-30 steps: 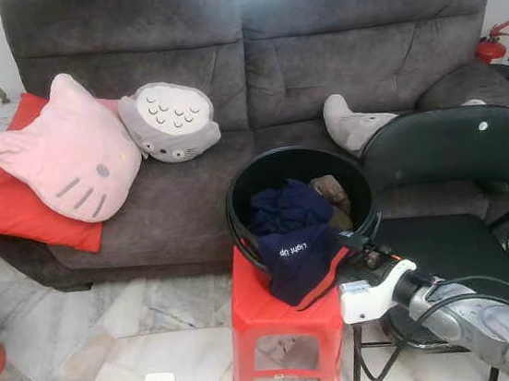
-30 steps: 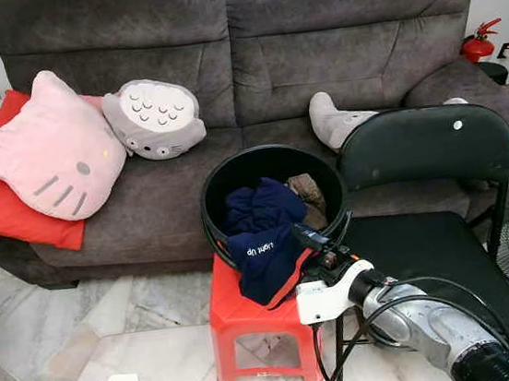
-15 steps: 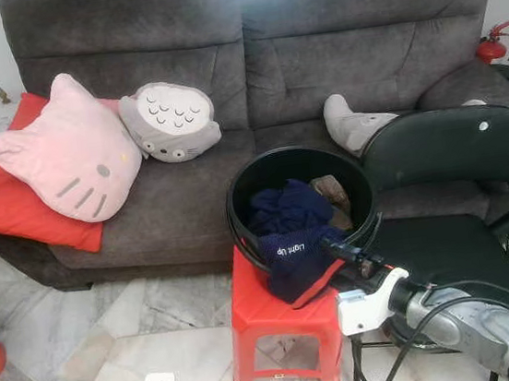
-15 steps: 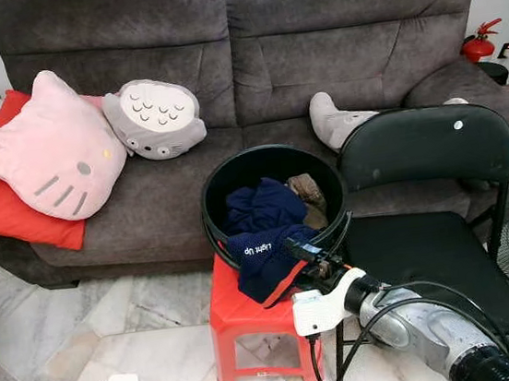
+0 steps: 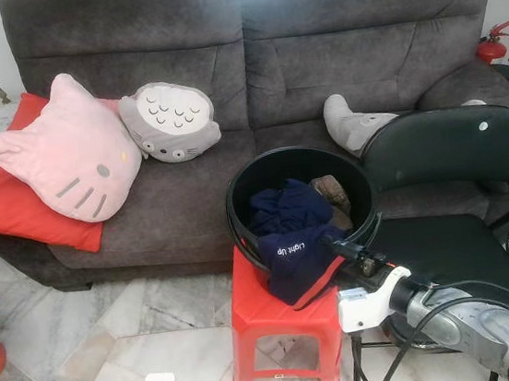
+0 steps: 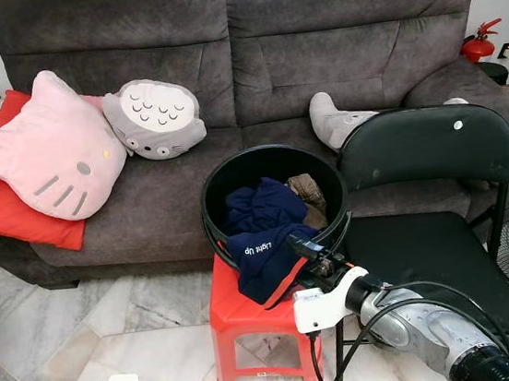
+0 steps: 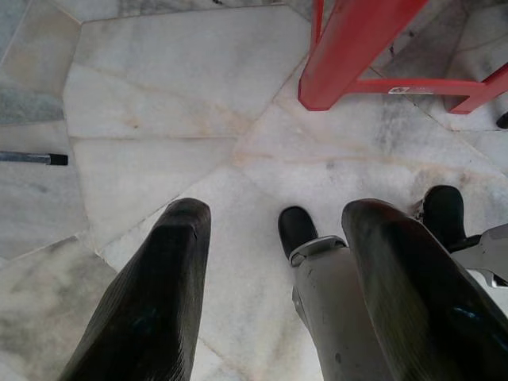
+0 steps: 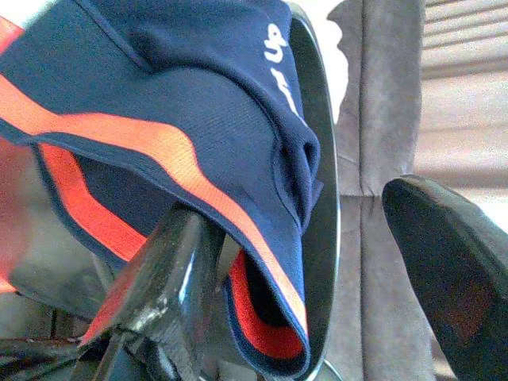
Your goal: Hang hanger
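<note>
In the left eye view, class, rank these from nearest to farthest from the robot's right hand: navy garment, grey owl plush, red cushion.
1. Navy garment: draped over the bucket rim, right at the right hand.
2. Grey owl plush: on the sofa seat, to the left.
3. Red cushion: far left on the sofa.

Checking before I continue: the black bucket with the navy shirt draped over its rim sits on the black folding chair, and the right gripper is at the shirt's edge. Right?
Not quite. The black bucket stands on the red plastic stool, with the black folding chair beside it, as the left eye view shows. The navy shirt does hang over the rim, and the right gripper is at its edge.
</note>
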Robot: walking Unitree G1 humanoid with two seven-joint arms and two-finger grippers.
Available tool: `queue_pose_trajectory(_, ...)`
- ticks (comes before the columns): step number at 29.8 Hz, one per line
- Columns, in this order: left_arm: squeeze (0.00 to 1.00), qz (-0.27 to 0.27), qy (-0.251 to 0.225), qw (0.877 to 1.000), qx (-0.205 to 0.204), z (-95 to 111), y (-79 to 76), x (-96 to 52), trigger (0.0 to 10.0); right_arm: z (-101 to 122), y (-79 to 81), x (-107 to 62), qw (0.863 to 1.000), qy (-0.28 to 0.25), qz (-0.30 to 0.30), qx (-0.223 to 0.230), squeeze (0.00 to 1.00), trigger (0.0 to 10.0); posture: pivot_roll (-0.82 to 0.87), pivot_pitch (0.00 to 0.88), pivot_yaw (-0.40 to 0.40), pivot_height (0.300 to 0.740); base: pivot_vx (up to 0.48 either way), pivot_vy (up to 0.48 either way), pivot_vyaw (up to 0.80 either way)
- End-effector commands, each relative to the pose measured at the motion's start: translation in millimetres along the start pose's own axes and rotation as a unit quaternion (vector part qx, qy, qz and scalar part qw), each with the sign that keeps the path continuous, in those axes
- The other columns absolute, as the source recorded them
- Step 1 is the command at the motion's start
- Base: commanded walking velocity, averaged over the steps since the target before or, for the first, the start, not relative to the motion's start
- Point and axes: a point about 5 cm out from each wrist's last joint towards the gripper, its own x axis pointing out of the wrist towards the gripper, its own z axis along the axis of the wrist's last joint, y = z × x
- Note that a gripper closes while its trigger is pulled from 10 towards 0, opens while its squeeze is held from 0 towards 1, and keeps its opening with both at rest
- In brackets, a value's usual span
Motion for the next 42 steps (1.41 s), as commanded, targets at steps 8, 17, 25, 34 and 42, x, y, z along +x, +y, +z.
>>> queue_pose_trajectory(8, 0.00, 0.001, 0.003, 1.000, 0.011, -2, 1.3, -0.5, 10.0, -15, -16.6, -0.3, 0.997, 0.060, -0.053, -0.013, 0.00, 10.0, -0.06, 0.002, 0.011, 0.740, 0.000, 0.000, 0.00)
queue_pose_trajectory(17, 0.00, 0.001, 0.003, 1.000, 0.012, -2, 1.5, -0.4, 10.0, -11, -14.4, 0.9, 0.998, 0.046, -0.048, -0.007, 0.00, 10.0, -0.06, 0.002, 0.011, 0.740, 0.000, 0.000, 0.00)
queue_pose_trajectory(25, 0.00, 0.001, 0.003, 1.000, 0.011, -2, 1.4, -0.4, 10.0, -2, -10.5, 2.7, 0.999, 0.013, -0.036, 0.006, 0.00, 10.0, -0.06, 0.001, 0.010, 0.740, 0.000, 0.000, 0.00)
queue_pose_trajectory(34, 0.00, 0.001, 0.003, 1.000, 0.012, -2, 1.4, -0.5, 10.0, -12, -17.8, 2.3, 0.996, 0.041, -0.055, 0.061, 0.00, 10.0, -0.06, 0.000, 0.009, 0.740, 0.000, 0.000, 0.00)
queue_pose_trajectory(42, 0.00, 0.001, 0.004, 1.000, 0.013, -2, 1.3, -0.6, 10.0, -4, -25.9, 11.6, 0.985, 0.029, -0.071, 0.151, 0.00, 10.0, -0.06, 0.000, 0.009, 0.740, 0.000, 0.000, 0.00)
